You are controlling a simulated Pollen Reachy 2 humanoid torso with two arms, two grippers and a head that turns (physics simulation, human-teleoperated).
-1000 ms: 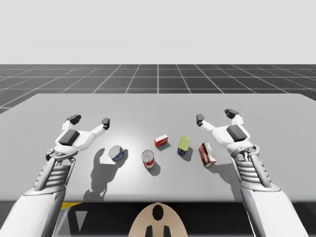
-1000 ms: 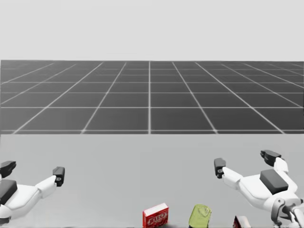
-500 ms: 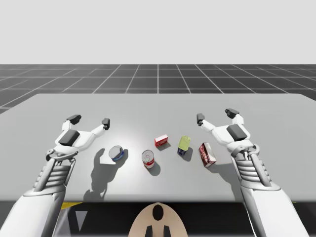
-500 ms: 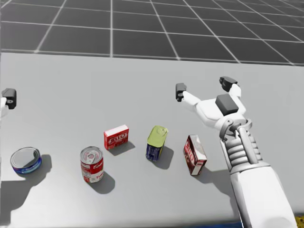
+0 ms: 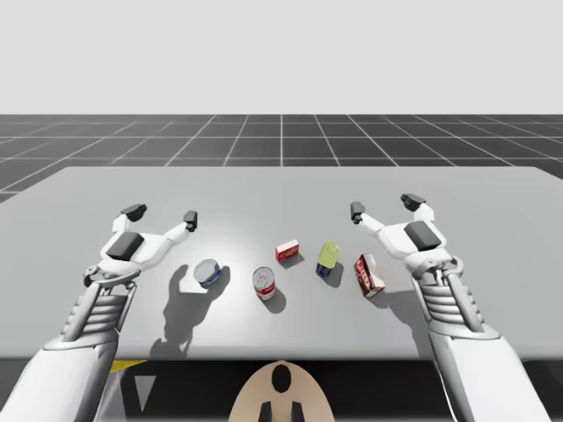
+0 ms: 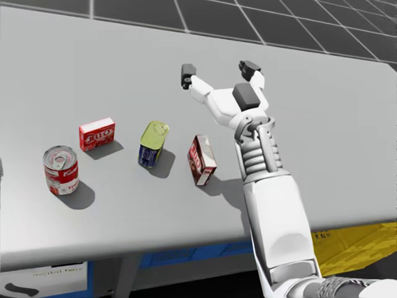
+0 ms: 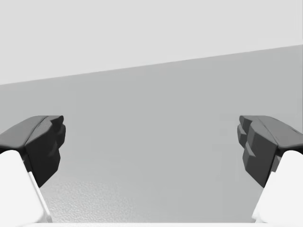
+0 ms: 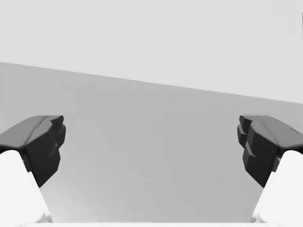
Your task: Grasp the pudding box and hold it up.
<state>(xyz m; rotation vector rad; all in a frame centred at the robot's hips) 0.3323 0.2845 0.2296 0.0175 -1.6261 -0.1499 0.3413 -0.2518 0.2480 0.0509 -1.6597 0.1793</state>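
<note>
Currently left end effector (image 5: 161, 214) and right end effector (image 5: 384, 206) both hover spread wide

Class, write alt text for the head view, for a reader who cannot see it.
An arm's open gripper hovers over a grey table, beyond a row of four items: red-and-white can, small red box, yellow-topped tin, dark red box.
</note>
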